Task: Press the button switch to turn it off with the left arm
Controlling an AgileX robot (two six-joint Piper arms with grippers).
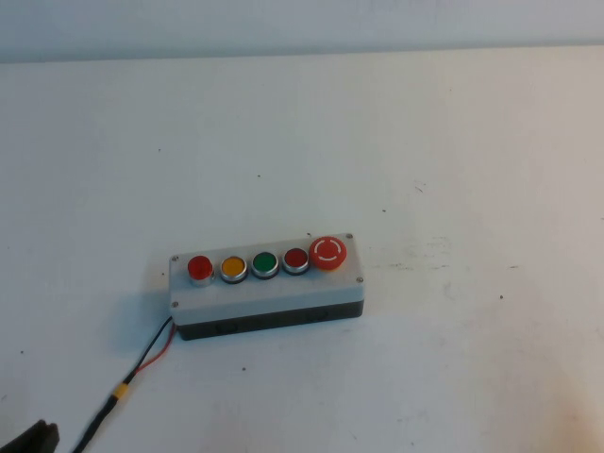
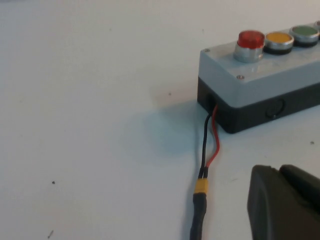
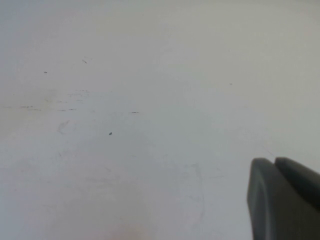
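Note:
A grey switch box [image 1: 267, 294] lies on the white table. Its top carries a raised, glowing red button [image 1: 200, 268] at its left end, then a yellow button [image 1: 233, 267], a green button [image 1: 264, 262], a darker red button [image 1: 296, 259] and a large red mushroom button [image 1: 328, 251]. My left gripper [image 1: 33, 436] is at the near left corner, well short of the box, and it is shut and empty [image 2: 279, 169]. The left wrist view shows the box [image 2: 265, 85] and the glowing button [image 2: 250, 41] ahead. My right gripper [image 3: 274, 161] is shut over bare table and is outside the high view.
A black and red cable with a yellow band [image 1: 142, 363] runs from the box's left end toward the near left corner, beside my left gripper [image 2: 205, 160]. The white table [image 1: 453, 142] spreads around the box.

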